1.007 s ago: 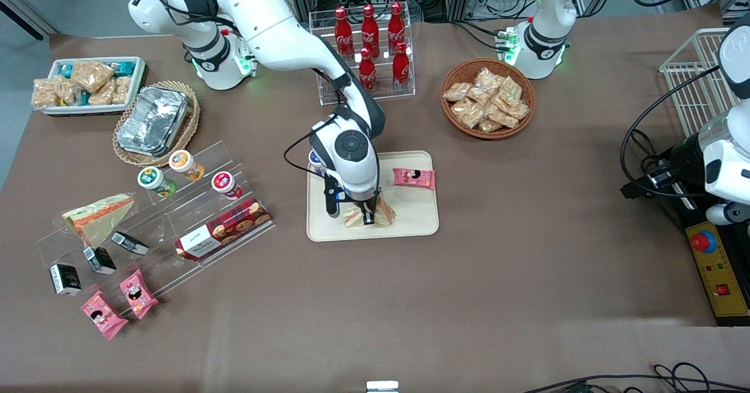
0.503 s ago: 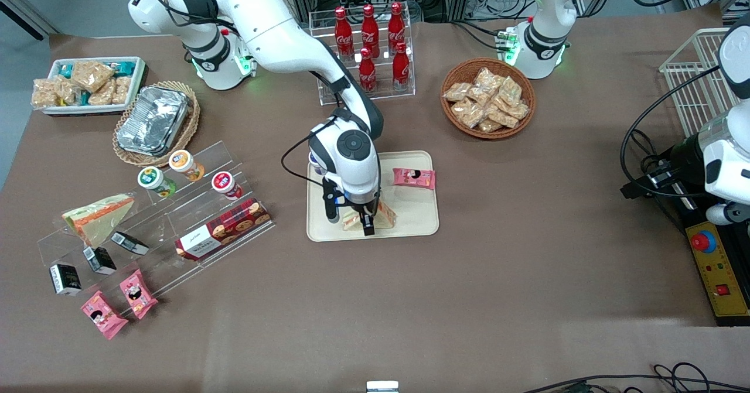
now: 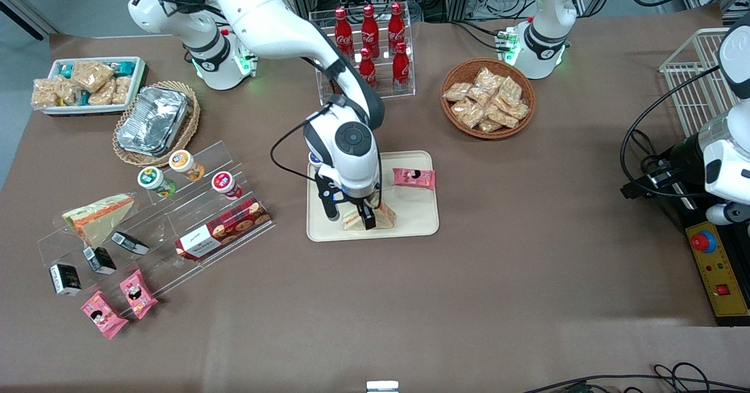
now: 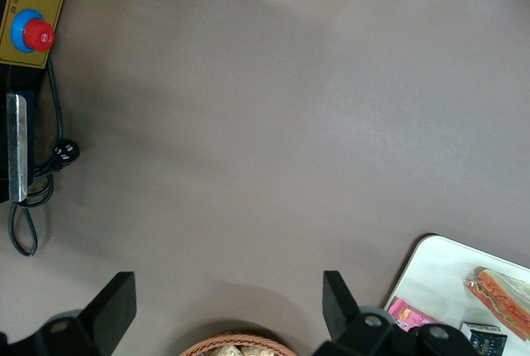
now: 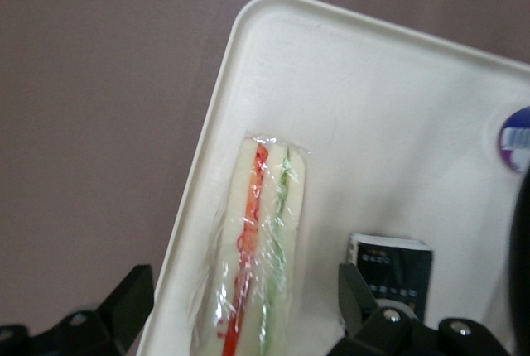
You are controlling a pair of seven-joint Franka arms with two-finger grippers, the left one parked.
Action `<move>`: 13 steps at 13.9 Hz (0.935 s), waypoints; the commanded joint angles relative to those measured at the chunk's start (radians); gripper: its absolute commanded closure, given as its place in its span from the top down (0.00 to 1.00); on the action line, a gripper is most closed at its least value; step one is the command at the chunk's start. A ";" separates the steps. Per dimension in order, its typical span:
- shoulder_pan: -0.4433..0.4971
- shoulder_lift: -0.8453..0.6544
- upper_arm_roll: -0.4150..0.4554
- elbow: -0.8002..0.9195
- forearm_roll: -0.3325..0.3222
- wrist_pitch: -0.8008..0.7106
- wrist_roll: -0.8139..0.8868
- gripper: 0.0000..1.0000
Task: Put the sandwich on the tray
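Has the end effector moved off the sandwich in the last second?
Yes. The end effector has risen above the sandwich, open; the sandwich stays on the tray near its front rim.

The right arm is reaching forward and bending down at the wrist, its gripper (image 3: 358, 217) pointing downward with fingers (image 5: 124, 310) spread wide apart, gripping nothing.

Wrapped sandwich (image 5: 257, 248) lies on cream tray (image 5: 348, 99) — gripper (image 3: 357, 217) just above, fingers apart.
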 commanded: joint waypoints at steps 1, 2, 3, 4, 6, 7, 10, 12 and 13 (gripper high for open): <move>-0.030 -0.090 0.005 -0.009 -0.007 -0.085 -0.110 0.99; -0.034 -0.125 0.002 -0.009 -0.007 -0.127 -0.183 0.99; -0.034 -0.159 -0.001 -0.009 -0.017 -0.173 -0.279 0.99; -0.036 -0.185 -0.008 -0.009 -0.019 -0.213 -0.375 0.99; -0.045 -0.262 -0.053 -0.009 -0.020 -0.283 -0.539 0.99; -0.048 -0.298 -0.071 -0.009 -0.020 -0.302 -0.617 0.99; -0.112 -0.407 -0.103 -0.014 -0.020 -0.360 -0.838 0.99; -0.192 -0.486 -0.102 -0.037 -0.022 -0.388 -1.065 0.99; -0.226 -0.521 -0.102 -0.055 -0.028 -0.388 -1.178 0.99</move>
